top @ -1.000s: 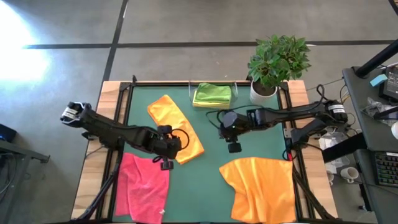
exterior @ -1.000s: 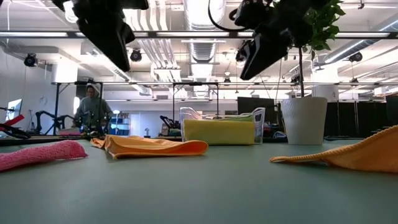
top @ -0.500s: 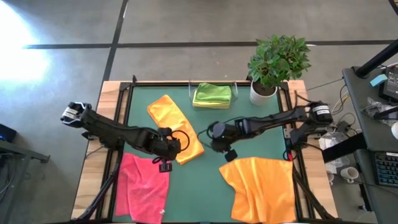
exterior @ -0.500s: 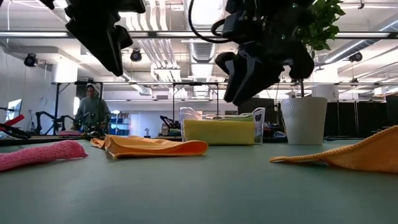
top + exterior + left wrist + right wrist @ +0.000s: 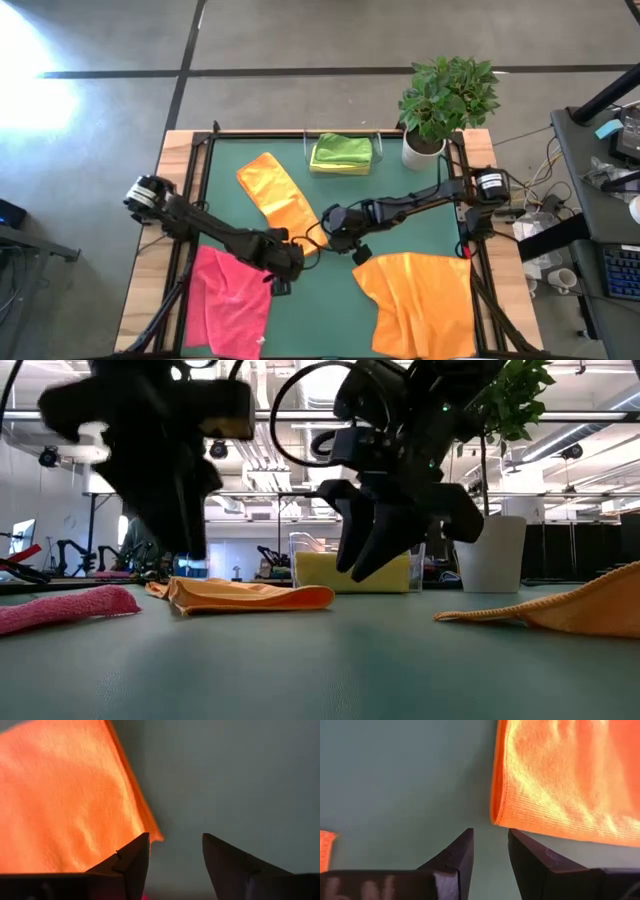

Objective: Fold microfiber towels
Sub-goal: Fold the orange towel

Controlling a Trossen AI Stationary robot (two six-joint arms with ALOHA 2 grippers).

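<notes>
High view: lime green towel folded in upper-centre rack, long orange towel half-folded, pink towel and big orange towel unfolded; left gripper and right gripper both released, empty.

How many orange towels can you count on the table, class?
2. One folded orange towel lies left of centre on the mat, one spread orange towel at the near right corner. None seems hidden.
</notes>
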